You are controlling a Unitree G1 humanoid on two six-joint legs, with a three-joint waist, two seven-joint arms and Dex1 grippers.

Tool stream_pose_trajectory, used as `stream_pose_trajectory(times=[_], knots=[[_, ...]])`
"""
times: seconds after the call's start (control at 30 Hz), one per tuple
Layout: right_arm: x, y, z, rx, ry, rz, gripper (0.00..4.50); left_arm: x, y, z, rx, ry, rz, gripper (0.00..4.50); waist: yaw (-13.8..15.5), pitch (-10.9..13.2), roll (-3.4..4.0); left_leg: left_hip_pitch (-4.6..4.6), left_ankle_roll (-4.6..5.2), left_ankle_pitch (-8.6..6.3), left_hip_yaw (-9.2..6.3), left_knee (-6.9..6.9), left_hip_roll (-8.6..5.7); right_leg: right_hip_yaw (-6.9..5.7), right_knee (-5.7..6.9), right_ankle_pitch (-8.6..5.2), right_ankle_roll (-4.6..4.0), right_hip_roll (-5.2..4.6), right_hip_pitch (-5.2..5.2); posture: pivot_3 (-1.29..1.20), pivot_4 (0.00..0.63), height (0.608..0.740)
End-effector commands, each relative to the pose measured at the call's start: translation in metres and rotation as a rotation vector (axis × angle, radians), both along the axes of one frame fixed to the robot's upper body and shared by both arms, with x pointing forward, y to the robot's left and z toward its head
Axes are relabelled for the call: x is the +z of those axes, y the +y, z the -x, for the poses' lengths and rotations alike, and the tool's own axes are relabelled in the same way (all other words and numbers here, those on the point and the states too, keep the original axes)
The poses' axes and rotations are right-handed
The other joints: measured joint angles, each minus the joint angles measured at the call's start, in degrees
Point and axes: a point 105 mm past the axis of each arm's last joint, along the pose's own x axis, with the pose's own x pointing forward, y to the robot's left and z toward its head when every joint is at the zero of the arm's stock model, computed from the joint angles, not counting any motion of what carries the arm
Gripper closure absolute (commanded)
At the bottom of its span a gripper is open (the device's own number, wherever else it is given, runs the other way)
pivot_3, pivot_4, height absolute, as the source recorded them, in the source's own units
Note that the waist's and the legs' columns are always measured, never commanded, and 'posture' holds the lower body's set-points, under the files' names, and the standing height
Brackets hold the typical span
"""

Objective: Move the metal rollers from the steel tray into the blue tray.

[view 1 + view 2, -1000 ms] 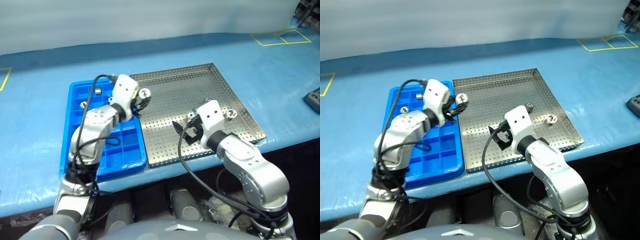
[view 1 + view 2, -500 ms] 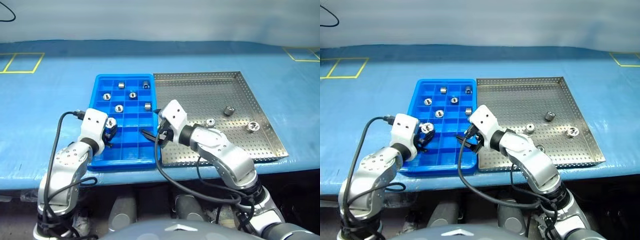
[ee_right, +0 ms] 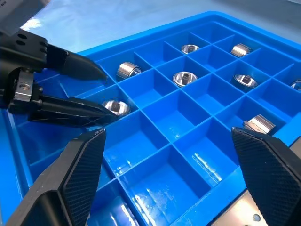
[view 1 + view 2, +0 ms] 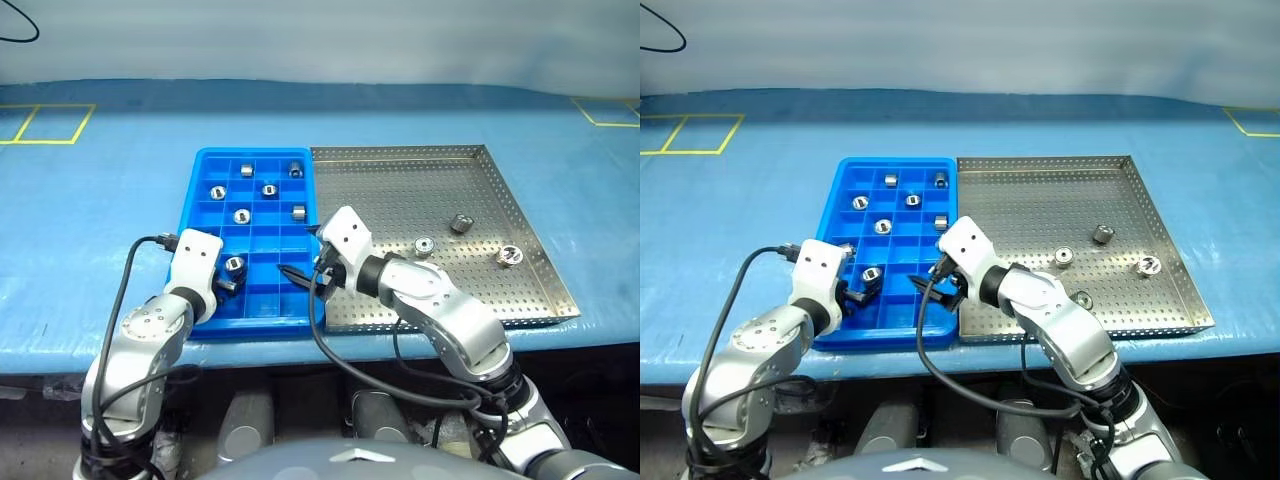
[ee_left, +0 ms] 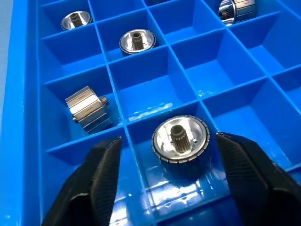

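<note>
Steel roller [image 5: 180, 140] dropped upright into blue tray [image 4: 200, 180] cell, left gripper [image 5: 170, 162] jaws spread either side, right gripper [image 3: 171, 176] jaws likewise wide.

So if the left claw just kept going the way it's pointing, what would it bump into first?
Most likely the metal roller lying in a compartment of the blue tray. The left claw stands open and the roller sits between its two fingers, just ahead. Depth is hard to judge, so the compartment floor might come first.
</note>
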Motion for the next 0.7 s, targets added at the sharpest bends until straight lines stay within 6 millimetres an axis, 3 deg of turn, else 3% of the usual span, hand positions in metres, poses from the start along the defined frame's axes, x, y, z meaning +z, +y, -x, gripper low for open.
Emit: stream_pose_trajectory(times=[0.03,0.13,0.27,0.6,0.7], knots=[[0.021,-0.027,-0.009,-0.169,-0.082,-0.033,0.00,0.037,-0.023,-0.013,-0.133,-0.173,0.059,0.02,-0.2,0.0,-0.03,-0.02,0.00,0.00,0.01,0.01,0.00,0.01,-0.02,0.00,0.00,0.00,-0.01,-0.02,0.150,0.740],[0.024,-0.066,-0.021,-0.414,-0.072,-0.070,0.00,0.052,-0.043,-0.026,-0.239,-0.265,0.066,0.02,-0.6,0.0,-0.02,-0.03,-0.01,0.00,0.03,0.00,0.01,0.03,0.00,0.01,-0.01,0.01,-0.04,-0.09,0.150,0.740],[0.020,-0.105,-0.015,-0.616,-0.051,-0.077,0.00,0.044,-0.080,-0.040,-0.407,-0.271,0.096,0.02,-1.9,0.0,0.01,-0.04,0.00,-0.01,0.10,-0.11,0.00,0.11,-0.03,0.04,-0.05,0.01,-0.09,-0.17,0.150,0.740],[0.008,-0.135,0.026,-0.736,-0.020,-0.025,0.00,0.019,-0.175,-0.082,-0.767,-0.119,0.071,0.02,-6.8,0.0,0.07,-0.11,0.03,0.00,0.08,-0.01,-0.04,0.13,-0.01,0.02,0.05,0.06,-0.10,-0.30,0.150,0.740],[0.008,-0.139,0.029,-0.771,-0.022,-0.034,0.00,0.014,-0.192,-0.089,-0.801,-0.105,0.063,0.02,-9.0,-0.1,0.08,-0.14,0.05,-0.02,0.08,0.02,-0.07,0.16,-0.05,0.03,0.09,0.04,-0.09,-0.33,0.150,0.740]])
